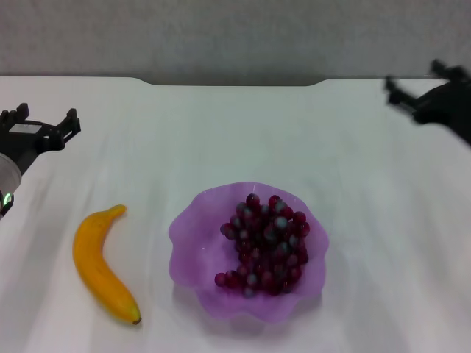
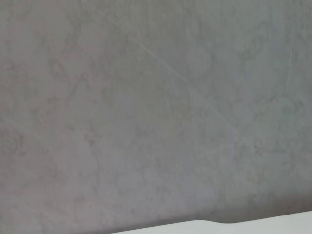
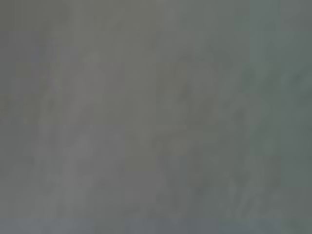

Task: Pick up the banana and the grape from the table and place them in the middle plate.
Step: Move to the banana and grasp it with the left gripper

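Note:
The grape point(image 1: 266, 243), a dark red-purple bunch, lies inside the middle plate point(image 1: 193, 234), a translucent light-purple scalloped dish near the table's front centre. To the plate's left the yellow-orange banana point(image 1: 99, 265) lies on the white table point(image 1: 221, 140), its dark tip toward the front. My left gripper point(image 1: 45, 123) hovers at the far left, behind the banana, open and holding nothing. My right gripper point(image 1: 412, 84) is at the far right near the back edge, open and empty. Both wrist views show a grey wall.
The table's dark notched far edge point(image 1: 235, 79) runs across the back, with a grey wall point(image 2: 156, 107) behind it. A strip of the white tabletop point(image 2: 273, 223) shows in the left wrist view.

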Available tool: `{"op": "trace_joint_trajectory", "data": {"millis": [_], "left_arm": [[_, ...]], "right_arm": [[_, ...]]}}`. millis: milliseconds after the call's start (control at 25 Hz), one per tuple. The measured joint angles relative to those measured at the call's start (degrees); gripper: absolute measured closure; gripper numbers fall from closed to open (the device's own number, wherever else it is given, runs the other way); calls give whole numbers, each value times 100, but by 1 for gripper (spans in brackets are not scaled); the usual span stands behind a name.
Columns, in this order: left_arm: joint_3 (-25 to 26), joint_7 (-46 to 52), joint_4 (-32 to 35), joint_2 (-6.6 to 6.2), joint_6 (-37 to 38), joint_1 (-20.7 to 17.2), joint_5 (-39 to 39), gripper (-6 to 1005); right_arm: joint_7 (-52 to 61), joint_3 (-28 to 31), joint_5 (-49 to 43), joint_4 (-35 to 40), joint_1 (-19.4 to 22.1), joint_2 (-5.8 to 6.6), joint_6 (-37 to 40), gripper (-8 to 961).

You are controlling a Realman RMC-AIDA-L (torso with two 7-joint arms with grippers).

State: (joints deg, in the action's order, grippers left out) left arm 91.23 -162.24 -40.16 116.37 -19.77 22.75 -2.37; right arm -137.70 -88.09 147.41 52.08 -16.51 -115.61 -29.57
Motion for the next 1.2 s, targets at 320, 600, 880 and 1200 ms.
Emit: {"op": "trace_joint_trajectory", "data": {"millis": [320,600,880,1200], "left_arm": [[-59,8,0,0,9,23,0,123],[-62,19,-7,-2,-10,35,0,123],[-125,34,-128,-12,96,8,0,123],[-349,16,-1790,-76,1423,-570,-160,123]], "right_arm": [[-1532,1275,1698,-1701,-224,1,-1913,70],[-1630,2665,1704,-3407,-896,54,-2517,71],[-1415,2790,1685,-3586,-901,61,-2741,72],[-1400,2780,1686,-3636,-877,60,-2715,74]]}}
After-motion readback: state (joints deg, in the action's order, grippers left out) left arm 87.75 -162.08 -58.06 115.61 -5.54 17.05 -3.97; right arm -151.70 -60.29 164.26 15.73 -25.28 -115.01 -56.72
